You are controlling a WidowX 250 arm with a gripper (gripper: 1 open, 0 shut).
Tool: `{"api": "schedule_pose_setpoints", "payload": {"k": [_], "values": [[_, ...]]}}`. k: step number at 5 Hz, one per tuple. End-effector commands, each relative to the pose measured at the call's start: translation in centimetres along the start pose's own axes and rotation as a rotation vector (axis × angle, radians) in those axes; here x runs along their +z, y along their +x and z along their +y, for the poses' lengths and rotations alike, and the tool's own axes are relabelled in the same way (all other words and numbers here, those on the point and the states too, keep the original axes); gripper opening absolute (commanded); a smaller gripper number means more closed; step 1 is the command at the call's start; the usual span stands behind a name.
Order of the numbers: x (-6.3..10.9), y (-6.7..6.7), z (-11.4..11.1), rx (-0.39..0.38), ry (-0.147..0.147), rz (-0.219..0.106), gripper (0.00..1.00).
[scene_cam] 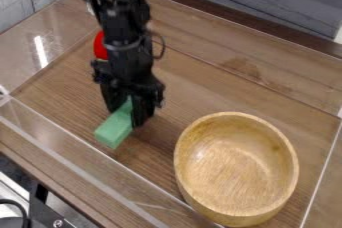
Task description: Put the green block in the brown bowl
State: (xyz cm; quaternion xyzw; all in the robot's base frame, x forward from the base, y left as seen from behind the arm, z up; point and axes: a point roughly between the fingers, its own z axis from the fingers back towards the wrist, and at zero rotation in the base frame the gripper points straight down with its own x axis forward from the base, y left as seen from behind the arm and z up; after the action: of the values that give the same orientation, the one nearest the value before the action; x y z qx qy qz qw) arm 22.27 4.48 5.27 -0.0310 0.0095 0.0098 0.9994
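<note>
Gripping the green block (pixel 118 124) between its fingers, the black gripper (pixel 130 108) is handling the lift, the block hanging left of the brown bowl (pixel 237 169); carrying it over the rim is seemingly coming next.

The brown bowl (pixel 238 170) sits on the bench (pixel 214 77), toward the near right. The green block (pixel 116 126) is to its left (a bit farther back, and apart from it), with the fingers (pixel 124 102) at its far end. Behind the block, near the arm's left side in the view, lies the strawberry-like toy (pixel 100 45).
</note>
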Motion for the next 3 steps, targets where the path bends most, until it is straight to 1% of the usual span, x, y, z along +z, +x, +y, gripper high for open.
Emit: {"api": "schedule_pose_setpoints", "payload": {"k": [1, 2, 3], "values": [[3.5, 0.8, -2.3, -0.002, 0.011, -0.082, 0.00], [4.3, 0.6, -5.8, -0.025, 0.001, -0.095, 0.00], [3.6, 0.0, -9.8, -0.084, -0.020, -0.087, 0.00]]}}
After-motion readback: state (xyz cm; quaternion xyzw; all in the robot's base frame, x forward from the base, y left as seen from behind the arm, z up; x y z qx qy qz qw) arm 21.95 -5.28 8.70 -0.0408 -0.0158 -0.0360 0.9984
